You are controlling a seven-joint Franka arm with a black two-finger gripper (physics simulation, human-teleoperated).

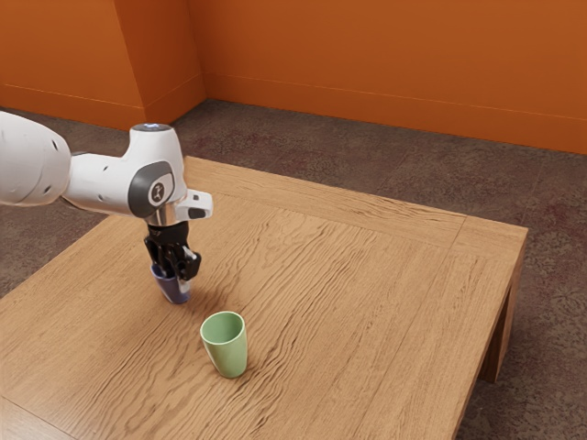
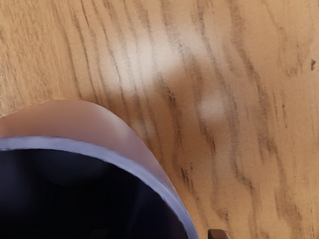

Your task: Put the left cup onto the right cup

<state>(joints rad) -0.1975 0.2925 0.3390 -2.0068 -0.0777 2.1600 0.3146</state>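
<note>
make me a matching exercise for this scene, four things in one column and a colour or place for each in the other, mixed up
Things
1. blue cup
2. green cup
3. table
4. wall

Descriptions
A. orange, behind everything
B. stands upright on its own, apart from the gripper
C. directly under the gripper
D. light wood grain, bears both cups

Pairs: 1-C, 2-B, 3-D, 4-A
</note>
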